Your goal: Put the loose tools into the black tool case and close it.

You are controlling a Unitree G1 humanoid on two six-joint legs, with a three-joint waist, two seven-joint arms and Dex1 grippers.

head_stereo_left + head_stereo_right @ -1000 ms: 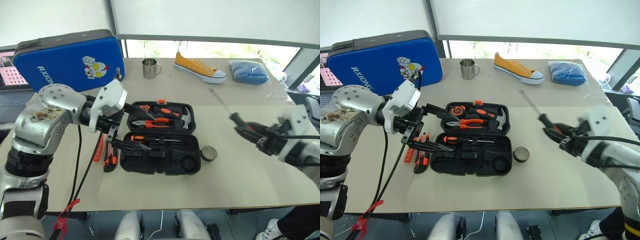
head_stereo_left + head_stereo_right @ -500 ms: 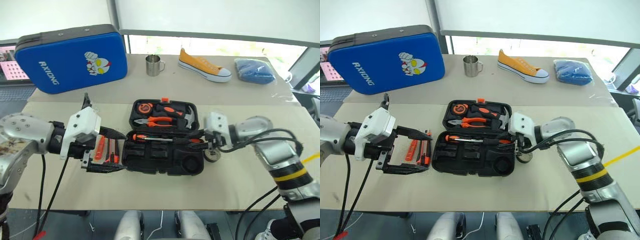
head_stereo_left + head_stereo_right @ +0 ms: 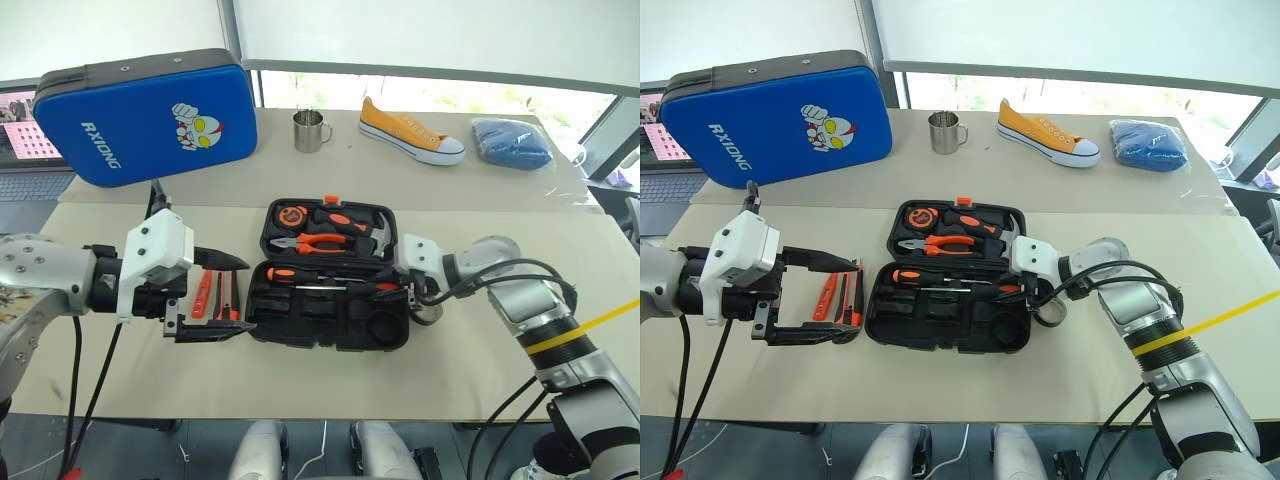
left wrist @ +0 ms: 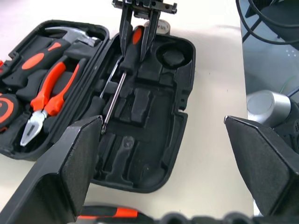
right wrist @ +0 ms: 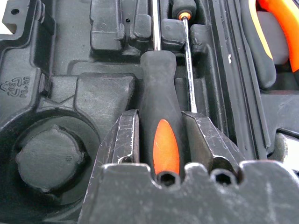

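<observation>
A beige table (image 3: 480, 360) is seen, with a blue case (image 3: 150, 112) standing at its far left. The open black tool case (image 3: 330, 275) is laid near the table's middle, its lid half filled by pliers (image 3: 312, 241) and a hammer (image 3: 365, 236). In the near half of the tool case, one screwdriver (image 3: 300, 274) is lodged along the hinge side, and a second screwdriver (image 5: 161, 121) is pressed between the fingers of the right gripper (image 5: 161, 140), which are closed on its handle over a recess beside the first; whether it is seated cannot be told. The left gripper (image 3: 215, 297) is held spread fully wide and empty, above the table just left of the tool case. Beneath it, a slim orange tool (image 3: 201, 295) and a utility knife (image 3: 227, 300) are laid side by side on the table. A tape roll (image 3: 1048, 313) is partly hidden behind the right gripper, just beside the tool case's right edge. At the far edge a yellow shoe (image 3: 412, 133), a blue cloth (image 3: 510, 143) and a metal mug (image 3: 310, 130) are set.
</observation>
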